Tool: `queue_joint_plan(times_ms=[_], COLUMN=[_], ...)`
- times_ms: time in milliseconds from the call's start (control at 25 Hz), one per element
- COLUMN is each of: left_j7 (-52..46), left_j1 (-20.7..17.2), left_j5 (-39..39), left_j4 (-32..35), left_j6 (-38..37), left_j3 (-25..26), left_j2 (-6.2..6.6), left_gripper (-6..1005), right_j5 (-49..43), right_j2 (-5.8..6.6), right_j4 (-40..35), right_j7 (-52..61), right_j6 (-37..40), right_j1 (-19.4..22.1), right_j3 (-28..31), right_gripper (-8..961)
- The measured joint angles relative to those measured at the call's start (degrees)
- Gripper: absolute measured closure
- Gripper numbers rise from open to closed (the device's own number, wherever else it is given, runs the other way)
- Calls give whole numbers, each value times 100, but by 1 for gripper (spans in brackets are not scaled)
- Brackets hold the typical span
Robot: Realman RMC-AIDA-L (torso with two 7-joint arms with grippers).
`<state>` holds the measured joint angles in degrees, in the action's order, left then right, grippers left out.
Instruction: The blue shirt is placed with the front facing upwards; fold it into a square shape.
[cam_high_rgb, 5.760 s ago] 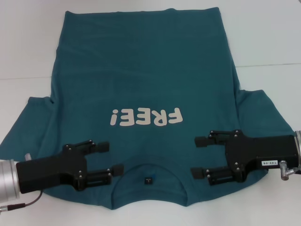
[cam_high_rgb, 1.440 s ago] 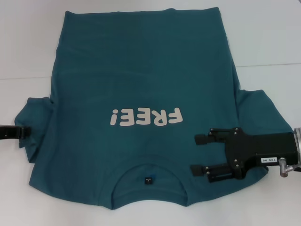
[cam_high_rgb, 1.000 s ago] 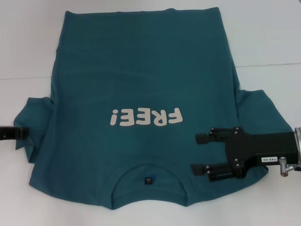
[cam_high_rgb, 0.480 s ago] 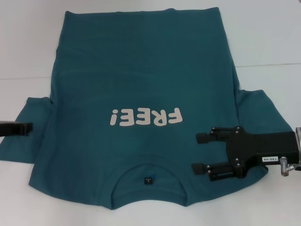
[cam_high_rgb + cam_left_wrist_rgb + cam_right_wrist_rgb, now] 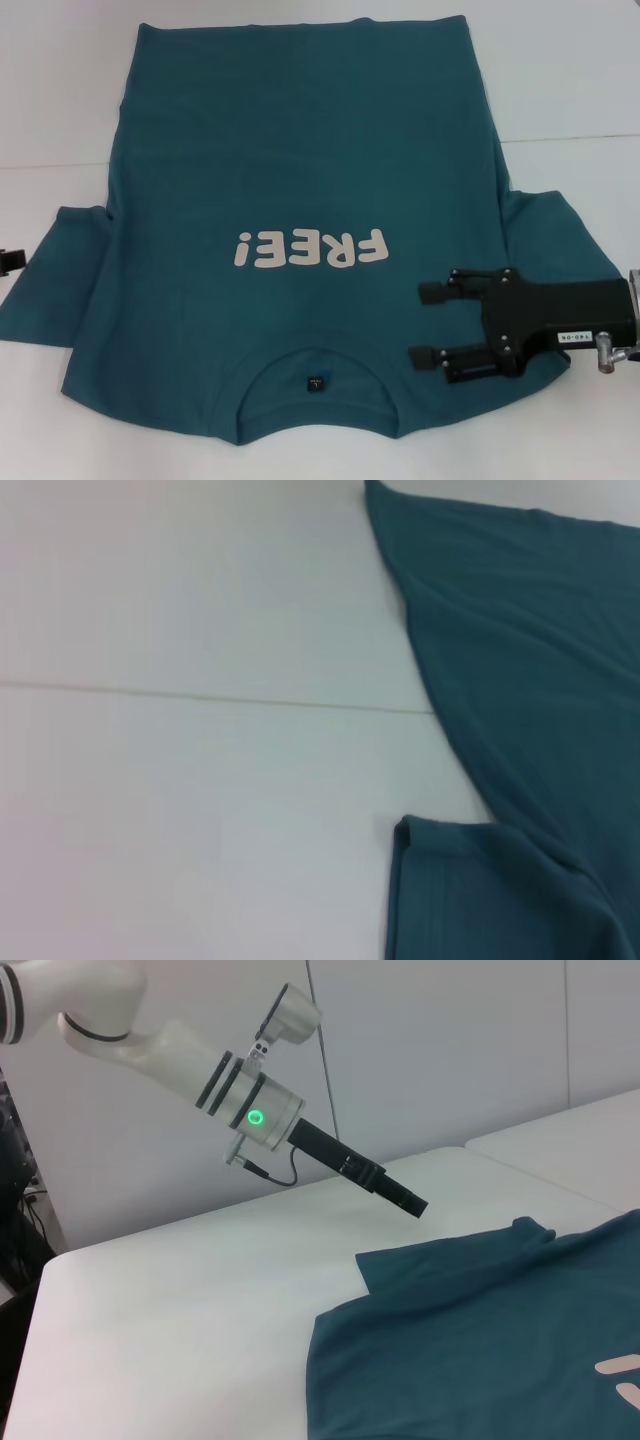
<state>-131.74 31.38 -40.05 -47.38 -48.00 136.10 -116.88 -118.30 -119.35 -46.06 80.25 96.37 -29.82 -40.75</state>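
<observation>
Blue shirt (image 5: pixel 300 200) lies flat, front up, on the white tabletop (image 5: pixel 570 80), collar nearest the robot, white "FREE!" print (image 5: pixel 310 248) mid-chest, both sleeves spread out. Right end effector (image 5: pixel 427 325) sits over the shirt's right shoulder area just beside the collar, fingers apart, nothing clamped. Left end effector (image 5: pixel 418 1207) is off the shirt, raised above the tabletop near the left sleeve (image 5: pixel 480 890), barely in head view at the edge; can't tell its finger state.

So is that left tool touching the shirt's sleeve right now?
Apart. In the right wrist view the left tool hangs above the white table, with a clear gap to the blue shirt sleeve.
</observation>
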Motion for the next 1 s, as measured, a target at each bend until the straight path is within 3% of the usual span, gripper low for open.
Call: queue_joint_plan(times_ms=[160, 320, 760, 1000], left_j7=[-272, -322, -269, -250], left_j1=[198, 353, 392, 413], left_j5=[-3, -18, 8, 14], left_j4=[484, 848, 913, 1058], left_j6=[-62, -101, -53, 1], left_j3=[5, 107, 262, 233], left_j2=[239, 385, 403, 397], left_gripper=[667, 533, 178, 135], right_j5=[0, 0, 0, 0], right_j2=[1, 1, 0, 0], right_j4=[-1, 0, 0, 0], right_j7=[0, 0, 0, 0], right_j6=[-7, -13, -14, -14], right_j1=[-28, -35, -10, -15], right_j3=[-2, -3, -3, -2], right_gripper=[42, 42, 42, 42])
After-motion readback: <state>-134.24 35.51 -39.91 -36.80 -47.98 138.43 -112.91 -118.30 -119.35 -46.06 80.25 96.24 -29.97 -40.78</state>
